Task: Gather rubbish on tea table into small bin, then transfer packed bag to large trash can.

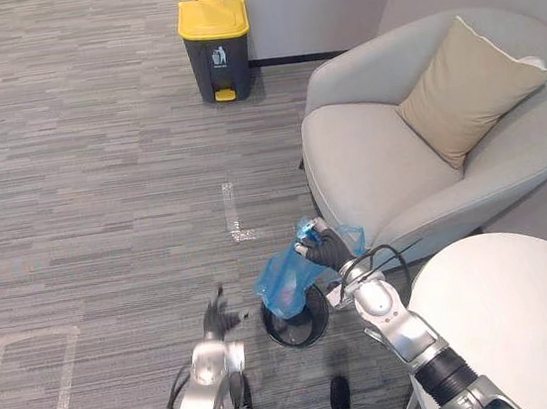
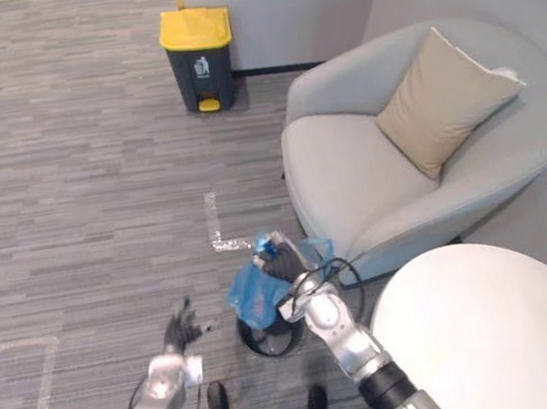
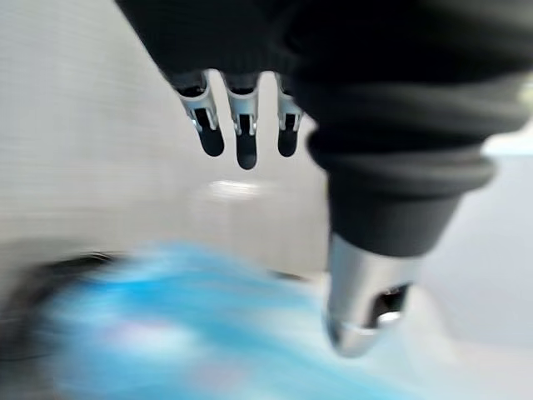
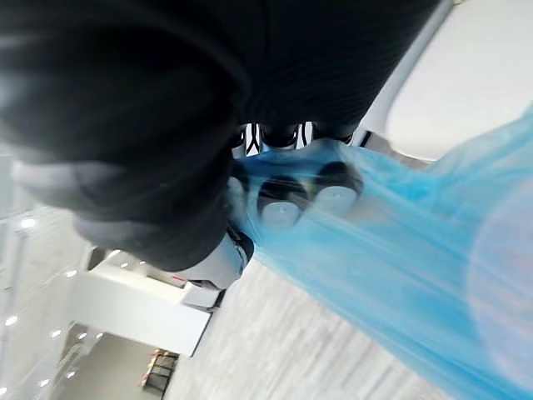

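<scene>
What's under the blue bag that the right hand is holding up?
The small black bin sits directly under the blue bag; the bag's lower end hides most of the bin's inside.

One blue bag (image 1: 281, 281), one small bin (image 1: 300, 331), one yellow-lidded trash can (image 1: 217, 52), one armchair (image 1: 368, 163), one cushion (image 1: 464, 91), one round table (image 1: 518, 324).

Silver-grey metal left arm (image 1: 206, 372) and right arm (image 1: 396, 321), dark-covered hands.
On left hand (image 1: 218, 321) and right hand (image 1: 327, 250): black ribbed covers, silver fingers (image 3: 243, 133) dark-tipped, rounded silver thumb (image 3: 360, 312).
</scene>
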{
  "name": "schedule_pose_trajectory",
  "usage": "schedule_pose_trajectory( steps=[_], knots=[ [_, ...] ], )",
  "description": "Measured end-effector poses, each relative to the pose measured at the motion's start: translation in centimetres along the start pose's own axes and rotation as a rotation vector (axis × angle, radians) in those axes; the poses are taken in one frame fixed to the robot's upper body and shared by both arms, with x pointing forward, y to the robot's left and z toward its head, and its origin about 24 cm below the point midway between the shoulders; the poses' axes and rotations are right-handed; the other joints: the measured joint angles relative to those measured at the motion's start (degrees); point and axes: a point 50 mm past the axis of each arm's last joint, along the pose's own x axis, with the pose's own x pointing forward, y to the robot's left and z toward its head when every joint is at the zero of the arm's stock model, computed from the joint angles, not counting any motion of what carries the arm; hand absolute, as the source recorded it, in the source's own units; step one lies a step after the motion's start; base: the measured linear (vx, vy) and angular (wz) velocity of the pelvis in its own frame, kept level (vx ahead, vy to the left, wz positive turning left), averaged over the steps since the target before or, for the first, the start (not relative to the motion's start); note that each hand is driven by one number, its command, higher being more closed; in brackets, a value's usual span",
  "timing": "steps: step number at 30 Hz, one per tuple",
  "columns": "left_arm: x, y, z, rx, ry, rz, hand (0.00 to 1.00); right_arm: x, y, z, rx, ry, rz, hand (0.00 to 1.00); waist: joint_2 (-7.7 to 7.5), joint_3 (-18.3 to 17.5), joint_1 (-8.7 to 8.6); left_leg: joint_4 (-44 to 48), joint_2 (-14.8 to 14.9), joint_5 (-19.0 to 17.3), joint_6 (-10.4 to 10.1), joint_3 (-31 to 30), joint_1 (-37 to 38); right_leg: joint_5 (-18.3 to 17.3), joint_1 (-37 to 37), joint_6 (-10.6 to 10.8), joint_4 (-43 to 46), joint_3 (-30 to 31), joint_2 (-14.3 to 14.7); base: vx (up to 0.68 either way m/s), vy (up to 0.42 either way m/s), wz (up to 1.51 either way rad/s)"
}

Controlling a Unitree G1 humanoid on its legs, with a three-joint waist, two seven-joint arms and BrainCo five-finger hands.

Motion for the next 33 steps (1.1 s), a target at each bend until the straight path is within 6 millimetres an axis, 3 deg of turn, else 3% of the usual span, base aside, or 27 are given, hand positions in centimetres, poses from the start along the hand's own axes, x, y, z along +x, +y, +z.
schedule_pose_trajectory(
  steps=[2,3,4,5,8,11,16,21,23,28,33],
  knots=[
    [-0.9,-0.4,0.0,0.093,-0.05,-0.045,0.0,-0.2,-0.3,0.2,0.007,-0.011,0.014,1.0,0.23,-0.9,-0.2,0.0,-0.1,0.1,0.1,0.0,0.5,0.2,0.1,0.0,-0.3,0.7,0.0,0.06,0.012,-0.12],
    [-1.2,-1.1,-1.3,-0.085,0.067,-0.105,0.0,-0.3,-0.4,0.5,0.033,-0.022,0.044,1.0,0.55,-1.4,-0.35,0.0,-0.1,-0.2,0.0,0.1,0.9,0.4,0.5,0.1,-1.0,1.0,0.0,0.04,0.003,-0.1],
    [-1.5,-1.7,-1.8,-0.081,0.101,-0.137,0.0,-0.3,-0.6,0.6,0.028,-0.025,0.053,1.0,0.67,-1.5,-0.35,0.0,-0.1,-0.2,0.0,0.1,1.3,0.4,0.9,0.1,-1.3,1.0,0.0,0.04,-0.002,-0.06],
    [-1.8,-2.6,-1.7,0.075,0.072,-0.175,0.0,-0.2,-0.7,0.8,0.032,-0.037,0.06,1.0,0.71,-1.6,-0.26,0.0,0.0,-0.3,-0.1,0.2,1.5,0.4,1.1,0.0,-1.5,1.1,0.2,0.03,-0.012,-0.06],
    [-1.7,-6.0,0.2,0.312,-0.09,-0.316,0.0,0.0,-0.4,1.6,0.092,-0.076,0.101,1.0,0.72,-2.0,-0.83,0.0,0.4,-0.3,-0.1,0.4,2.3,0.7,1.9,-0.2,-1.8,1.7,0.6,0.02,-0.018,-0.11],
    [-1.4,-7.7,2.6,0.381,-0.233,-0.374,0.0,0.0,-0.7,3.0,0.123,-0.14,0.132,1.0,0.75,-2.7,-1.41,0.0,0.5,-0.3,-0.1,0.6,2.8,1.1,1.9,-0.3,-1.8,2.9,0.7,0.02,-0.007,-0.22],
    [-1.4,-6.8,3.9,0.428,-0.302,-0.378,0.0,-0.2,-1.4,4.1,0.124,-0.192,0.179,1.0,1.05,-3.3,-2.15,-0.4,0.5,-0.3,-0.1,1.0,3.9,1.4,2.0,-0.2,-1.7,4.2,0.8,-0.03,0.0,-0.17],
    [-0.3,-1.8,4.5,0.574,-0.307,-0.294,0.0,-0.1,-2.3,4.0,0.102,-0.183,0.221,1.0,0.77,-4.2,-2.28,-0.4,0.7,-0.3,-0.2,1.6,4.0,1.9,1.8,0.1,-2.2,5.1,1.0,-0.06,0.0,-0.09],
    [0.0,-0.7,4.9,0.589,-0.31,-0.251,0.0,-0.1,-2.3,4.0,0.127,-0.178,0.225,1.0,0.9,-4.9,-2.31,-0.4,0.4,-0.3,-0.2,1.6,4.0,2.0,1.8,0.3,-2.3,5.2,0.8,-0.02,0.002,-0.02],
    [-0.1,-1.0,5.0,0.589,-0.324,-0.256,0.0,-0.1,-2.3,3.8,0.133,-0.171,0.226,1.0,0.44,-5.9,-2.29,-0.4,0.4,-0.3,-0.1,1.7,3.8,2.2,1.8,0.0,-2.8,5.6,0.7,0.0,-0.001,-0.01],
    [0.1,-1.3,3.7,0.585,-0.275,-0.254,0.0,0.0,-2.4,2.2,0.138,-0.102,0.21,1.0,0.13,-6.2,-2.3,-0.4,0.4,-0.2,-0.1,1.8,3.9,2.5,1.8,0.4,-2.8,5.8,0.6,0.0,-0.001,-0.01]
  ],
)
